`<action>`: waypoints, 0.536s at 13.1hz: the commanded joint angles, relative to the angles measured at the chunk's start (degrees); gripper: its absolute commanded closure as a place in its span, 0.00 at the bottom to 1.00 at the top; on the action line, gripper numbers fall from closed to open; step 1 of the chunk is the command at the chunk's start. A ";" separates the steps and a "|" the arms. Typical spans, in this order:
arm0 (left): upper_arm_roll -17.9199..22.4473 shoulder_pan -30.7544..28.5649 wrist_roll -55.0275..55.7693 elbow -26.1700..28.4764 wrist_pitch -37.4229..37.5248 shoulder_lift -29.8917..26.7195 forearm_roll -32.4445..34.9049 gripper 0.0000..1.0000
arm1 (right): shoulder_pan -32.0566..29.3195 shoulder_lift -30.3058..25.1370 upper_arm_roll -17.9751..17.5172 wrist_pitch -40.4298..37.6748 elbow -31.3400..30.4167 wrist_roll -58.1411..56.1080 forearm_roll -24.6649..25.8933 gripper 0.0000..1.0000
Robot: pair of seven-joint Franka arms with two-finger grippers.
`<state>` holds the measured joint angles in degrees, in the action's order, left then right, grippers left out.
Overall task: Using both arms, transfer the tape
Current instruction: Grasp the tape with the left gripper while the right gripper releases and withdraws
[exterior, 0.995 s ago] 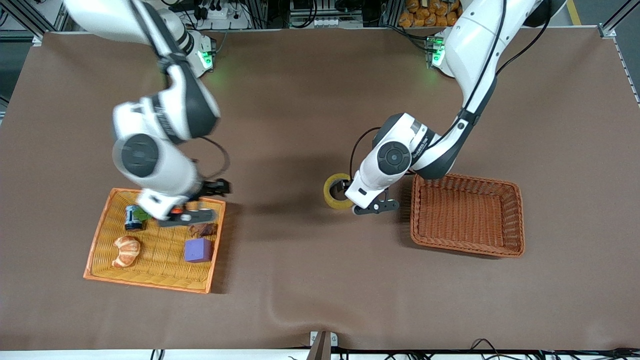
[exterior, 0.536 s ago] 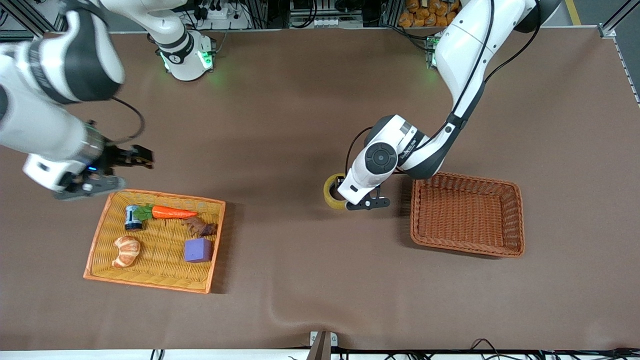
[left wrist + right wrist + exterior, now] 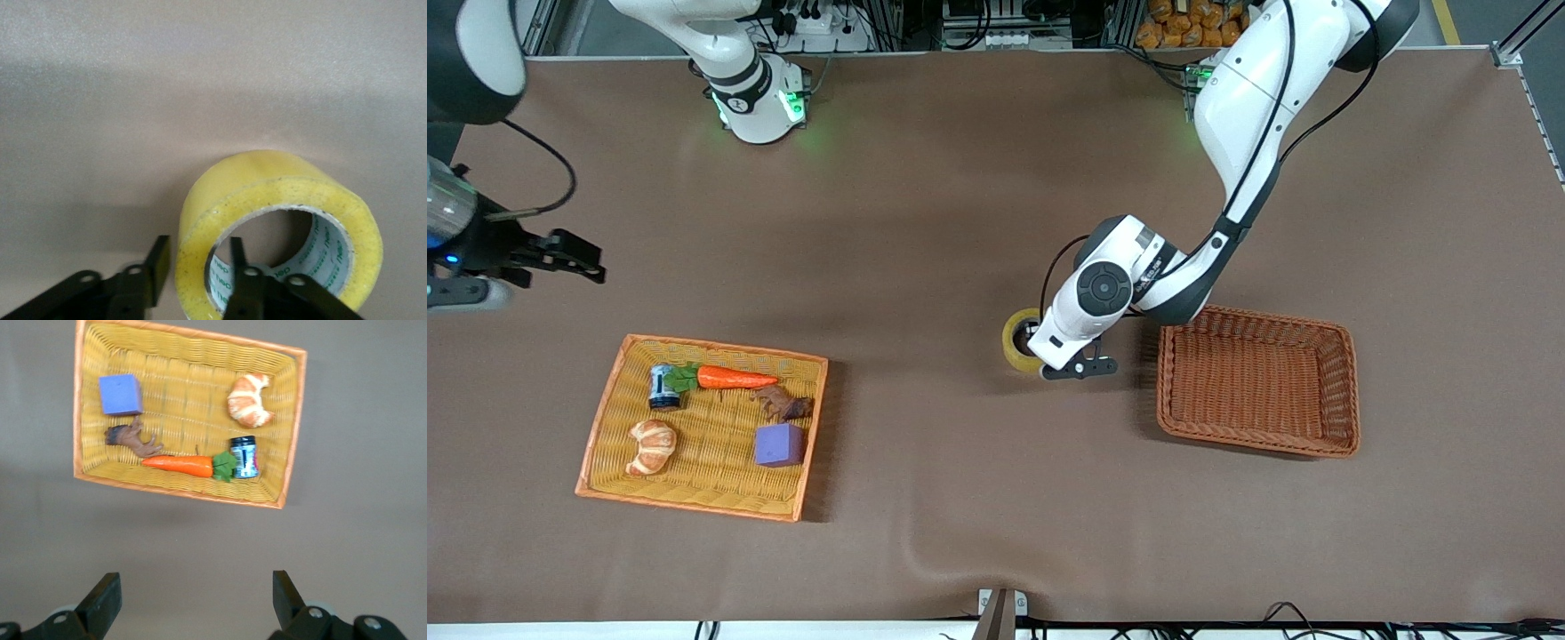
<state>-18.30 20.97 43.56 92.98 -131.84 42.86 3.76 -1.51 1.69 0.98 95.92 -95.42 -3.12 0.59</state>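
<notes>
The tape (image 3: 1014,341), a yellowish translucent roll, lies flat on the brown table beside the brown basket. In the left wrist view the tape (image 3: 267,193) fills the lower part. My left gripper (image 3: 197,243) is open and straddles the roll's wall. One finger (image 3: 159,263) is outside with a small gap, and the other finger (image 3: 239,267) is in the hole. In the front view the left wrist (image 3: 1089,302) hides these fingers. My right gripper (image 3: 580,260) is open and empty, up in the air over bare table near the orange tray; it also shows in its own wrist view (image 3: 195,580).
An orange tray (image 3: 720,352) holds a croissant (image 3: 651,446), a carrot (image 3: 729,378), a purple cube (image 3: 779,444) and a dark can (image 3: 663,387). An empty brown wicker basket (image 3: 1347,391) stands toward the left arm's end. The right wrist view shows the tray (image 3: 180,492) below.
My right arm has swung up and away from over the orange tray toward its own end of the table. My left gripper has settled slightly closer onto the tape.
</notes>
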 commanded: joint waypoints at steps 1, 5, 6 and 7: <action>-0.07 -1.36 4.49 0.35 0.87 -4.08 1.69 1.00 | -1.30 -3.88 -1.16 -1.43 -2.05 5.04 -0.76 0.00; -0.33 -7.94 5.74 0.36 15.52 -17.26 1.00 1.00 | -1.30 -4.77 -1.33 -3.00 -0.57 5.14 -0.15 0.00; -0.33 -9.79 5.74 0.70 18.26 -20.07 0.90 1.00 | -1.12 -4.68 -1.33 -5.28 0.40 5.58 -0.15 0.00; -0.33 -12.07 5.74 2.10 18.98 -22.36 0.90 1.00 | -0.95 -4.51 -1.51 -6.00 1.28 5.58 -0.15 0.00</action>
<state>-18.08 12.87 47.96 90.76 -115.42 27.19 3.85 -1.85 -2.15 0.54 92.03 -95.14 1.18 0.57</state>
